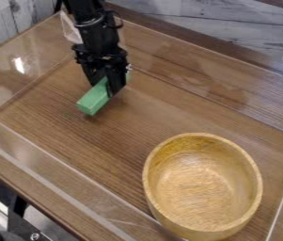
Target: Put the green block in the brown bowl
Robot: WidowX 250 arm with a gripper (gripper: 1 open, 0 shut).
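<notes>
Pincer [106, 83] clamps green block [95, 98].

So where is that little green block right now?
The green block sits at upper left of the camera view, clamped at its upper end by the gripper, well apart from the brown bowl at lower right.

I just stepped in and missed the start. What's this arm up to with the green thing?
A single robot arm has its gripper pointed down at the wooden table, shut on the upper end of the green block. The block's lower end looks to be at or just above the tabletop. The brown bowl sits empty toward the near right, well apart from the block, so the block has yet to be carried over to it.
</notes>
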